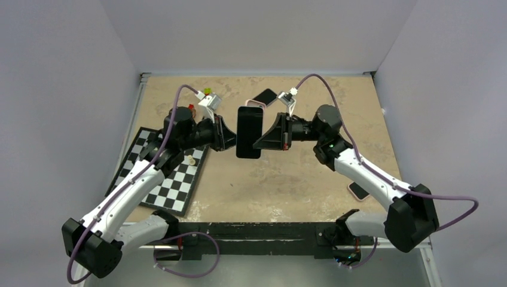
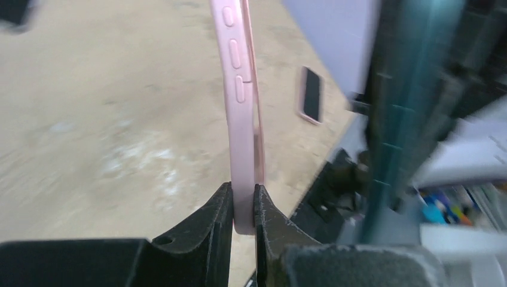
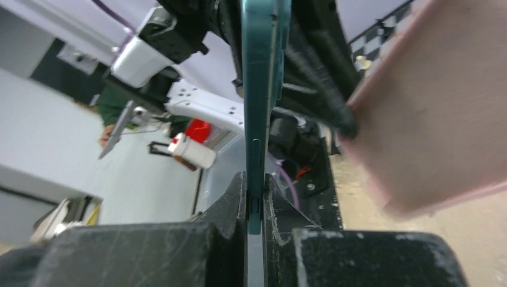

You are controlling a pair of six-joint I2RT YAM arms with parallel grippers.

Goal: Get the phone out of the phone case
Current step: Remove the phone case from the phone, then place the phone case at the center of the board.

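Observation:
Both grippers meet above the table's middle in the top view, where the phone [image 1: 249,132] shows its black screen, upright. My left gripper [image 1: 232,136] is shut on the pink case; in the left wrist view [image 2: 243,200] the fingers clamp the lower edge of the pink case [image 2: 241,107]. My right gripper [image 1: 258,143] is shut on the phone; in the right wrist view [image 3: 255,188] the fingers clamp the teal edge of the phone [image 3: 260,89]. The teal phone [image 2: 403,101] stands apart from the case there. The pink case [image 3: 430,113] is blurred to the right of the phone.
A chessboard [image 1: 161,176] with a small pale piece [image 1: 190,159] lies under the left arm. A dark phone [image 1: 265,97] lies at the back. A pink-edged phone [image 1: 359,191] lies near the right arm and also shows in the left wrist view [image 2: 311,94].

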